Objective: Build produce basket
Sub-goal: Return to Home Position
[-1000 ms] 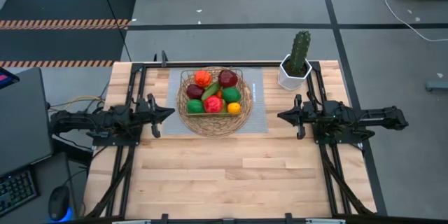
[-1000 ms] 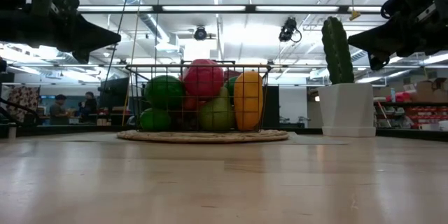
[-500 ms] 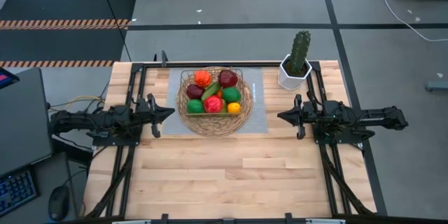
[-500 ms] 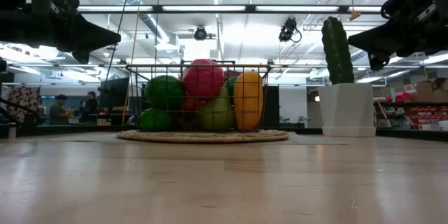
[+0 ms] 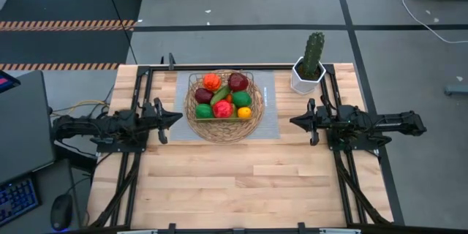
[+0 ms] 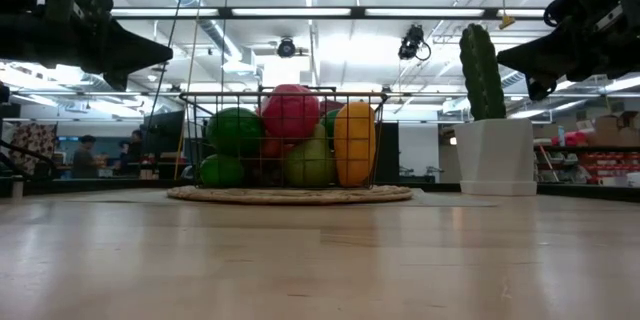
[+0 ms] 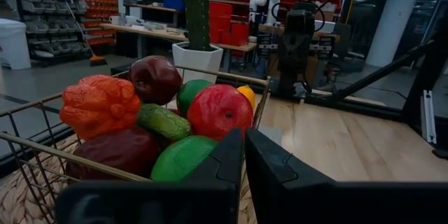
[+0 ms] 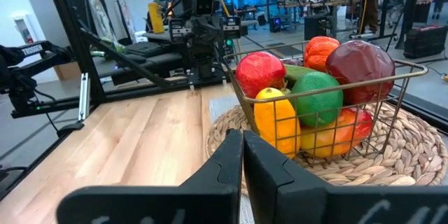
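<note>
While both arms sit drawn back and level above the table [image 5: 241, 183], the basket [image 5: 252, 123] rests on a grey mat [image 5: 269, 91] toward twelve o'clock from the table's middle, with the produce [image 5: 223, 96] heaped inside its wire cage [image 6: 290, 95]. The left gripper [image 5: 175, 117] points in from the basket's nine o'clock and the right gripper [image 5: 294, 121] from its three o'clock. Each has its fingers pressed together on nothing and stands apart from the wicker. A potted cactus [image 5: 314, 53] stands at about two o'clock of the basket. The fruit looks like smooth, hard, light plastic, rounded and likely to slip or roll between narrow fingers, so each piece would be best pinched across its widest part. The loaded basket should be light too. Its wire is thin and stiff and its metal rim narrow, so the rim at three or nine o'clock seems the surest hold, kept level to avoid spilling the heap.
</note>
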You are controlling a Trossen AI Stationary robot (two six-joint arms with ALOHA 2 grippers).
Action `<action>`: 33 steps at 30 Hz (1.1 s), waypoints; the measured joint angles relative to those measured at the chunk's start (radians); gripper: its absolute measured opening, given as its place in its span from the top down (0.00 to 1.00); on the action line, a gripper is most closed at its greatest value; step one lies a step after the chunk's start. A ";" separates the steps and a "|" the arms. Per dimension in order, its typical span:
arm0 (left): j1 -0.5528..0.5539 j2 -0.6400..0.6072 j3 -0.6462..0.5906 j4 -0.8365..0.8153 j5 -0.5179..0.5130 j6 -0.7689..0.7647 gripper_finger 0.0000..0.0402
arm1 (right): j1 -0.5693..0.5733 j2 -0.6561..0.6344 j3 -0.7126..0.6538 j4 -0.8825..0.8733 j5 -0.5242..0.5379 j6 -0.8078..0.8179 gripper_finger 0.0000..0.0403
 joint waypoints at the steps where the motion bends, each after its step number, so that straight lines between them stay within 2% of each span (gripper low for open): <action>1: 0.000 0.000 0.000 0.000 0.000 0.000 0.94 | 0.000 0.000 0.000 0.000 0.000 0.000 0.95; 33: 0.000 0.000 0.001 0.000 0.000 0.000 0.92 | 0.000 0.000 0.000 0.000 0.000 0.000 0.95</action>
